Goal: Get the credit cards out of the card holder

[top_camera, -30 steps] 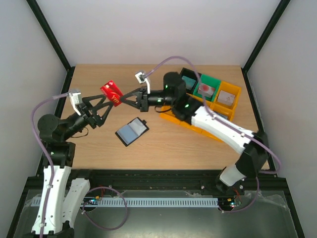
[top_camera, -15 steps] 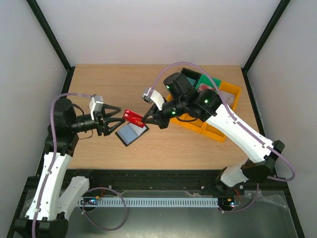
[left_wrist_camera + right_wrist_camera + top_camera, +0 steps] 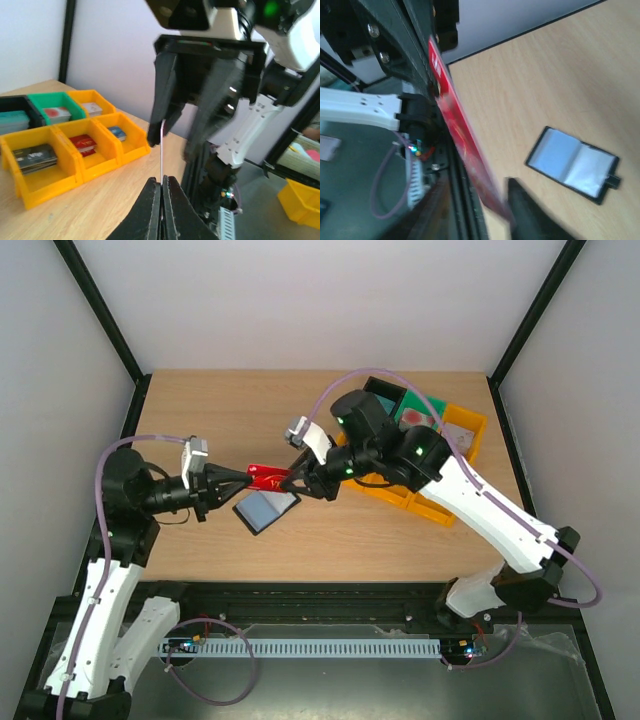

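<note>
The left gripper [image 3: 161, 195] pinches the red credit card [image 3: 268, 476] edge-on in the air near the open card holder [image 3: 267, 508]. The right gripper [image 3: 291, 480] has its jaws apart around the card's far end. A crooked pull by either arm could twist the card loose.

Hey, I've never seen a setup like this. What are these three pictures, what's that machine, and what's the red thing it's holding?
Two robot arms are mounted on a dark metal frame along the edge of a wooden table. One picture looks down from above; the other two come from cameras on each wrist. The left gripper is pinched shut on one end of a red credit card; the right gripper has its fingers spread around the other end. Nearby an open black card holder lies on the table, and yellow, green and black bins sit to the right.
</note>
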{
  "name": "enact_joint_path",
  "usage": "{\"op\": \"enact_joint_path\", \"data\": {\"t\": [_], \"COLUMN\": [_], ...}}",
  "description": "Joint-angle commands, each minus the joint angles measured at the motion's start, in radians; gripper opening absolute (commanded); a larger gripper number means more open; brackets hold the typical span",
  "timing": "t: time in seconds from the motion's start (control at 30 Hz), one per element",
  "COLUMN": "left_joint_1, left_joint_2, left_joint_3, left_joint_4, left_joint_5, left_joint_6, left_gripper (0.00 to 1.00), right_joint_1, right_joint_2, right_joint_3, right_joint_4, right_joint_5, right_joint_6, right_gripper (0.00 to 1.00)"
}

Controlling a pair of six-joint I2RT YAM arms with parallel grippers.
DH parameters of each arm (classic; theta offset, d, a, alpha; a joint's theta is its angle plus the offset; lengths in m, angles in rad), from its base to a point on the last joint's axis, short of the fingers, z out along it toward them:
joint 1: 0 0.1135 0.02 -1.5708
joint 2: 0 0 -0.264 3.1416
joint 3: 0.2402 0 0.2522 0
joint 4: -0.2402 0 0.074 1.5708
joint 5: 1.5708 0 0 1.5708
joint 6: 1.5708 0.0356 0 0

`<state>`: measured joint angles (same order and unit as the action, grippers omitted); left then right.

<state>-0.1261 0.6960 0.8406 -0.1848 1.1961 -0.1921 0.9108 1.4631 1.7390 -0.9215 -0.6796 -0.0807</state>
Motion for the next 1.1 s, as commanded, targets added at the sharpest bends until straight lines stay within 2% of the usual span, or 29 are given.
{"op": "enact_joint_path", "data": {"t": [0.0, 0.07, 0.1, 0.2, 0.3, 0.4, 0.53, 0.57, 0.63, 0.7, 0.73, 0.83, 0.87, 0.93, 0.97, 1.07], "left_joint_1": [0.004, 0.023, 0.032, 0.045, 0.046, 0.049, 0.058, 0.059, 0.058, 0.058, 0.058, 0.057, 0.057, 0.061, 0.064, 0.105], "left_joint_2": [-0.041, -0.056, -0.059, -0.053, -0.050, -0.051, -0.056, -0.059, -0.059, -0.051, -0.049, -0.044, -0.043, -0.047, -0.050, -0.075], "left_joint_3": [-0.075, -0.128, -0.147, -0.159, -0.171, -0.180, -0.183, -0.185, -0.185, -0.185, -0.185, -0.181, -0.175, -0.162, -0.163, -0.197], "left_joint_4": [0.246, 0.419, 0.493, 0.580, 0.660, 0.718, 0.726, 0.721, 0.703, 0.701, 0.704, 0.663, 0.601, 0.420, 0.335, 0.090], "left_joint_5": [-0.134, -0.160, -0.165, -0.183, -0.195, -0.206, -0.206, -0.204, -0.203, -0.204, -0.207, -0.248, -0.288, -0.389, -0.440, -0.653], "left_joint_6": [-0.320, -0.506, -0.588, -0.663, -0.719, -0.758, -0.772, -0.772, -0.765, -0.767, -0.769, -0.742, -0.702, -0.622, -0.585, -0.539], "left_gripper": [0.02, 0.02, 0.02, 0.02, 0.02, 0.02, 0.02, 0.02, 0.02, 0.02, 0.02, 0.02, 0.12, 0.87, 0.98, 1.00], "right_joint_1": [-0.002, -0.008, -0.010, -0.014, -0.015, -0.013, -0.013, -0.012, -0.013, -0.013, -0.012, -0.013, -0.017, -0.052, -0.095, -0.264], "right_joint_2": [-0.164, -0.256, -0.289, -0.349, -0.330, -0.270, -0.210, -0.200, -0.182, -0.169, -0.166, -0.178, -0.187, -0.217, -0.233, -0.304], "right_joint_3": [-0.266, -0.447, -0.524, -0.707, -0.796, -0.807, -0.810, -0.807, -0.794, -0.781, -0.779, -0.790, -0.795, -0.798, -0.799, -0.799], "right_joint_4": [0.469, 0.769, 0.912, 1.268, 1.506, 1.594, 1.705, 1.721, 1.735, 1.734, 1.727, 1.675, 1.647, 1.532, 1.439, 1.065], "right_joint_5": [0.102, 0.069, 0.079, 0.166, 0.190, 0.171, 0.122, 0.118, 0.111, 0.096, 0.094, 0.115, 0.139, 0.216, 0.256, 0.369], "right_joint_6": [0.180, 0.314, 0.396, 0.600, 0.780, 0.902, 0.986, 0.990, 1.001, 1.014, 1.023, 1.036, 1.035, 1.056, 1.079, 1.109], "right_gripper": [0.51, 0.64, 0.66, 0.66, 0.63, 0.59, 0.53, 0.47, 0.29, 0.06, 0.02, 0.02, 0.02, 0.02, 0.02, 0.02]}}
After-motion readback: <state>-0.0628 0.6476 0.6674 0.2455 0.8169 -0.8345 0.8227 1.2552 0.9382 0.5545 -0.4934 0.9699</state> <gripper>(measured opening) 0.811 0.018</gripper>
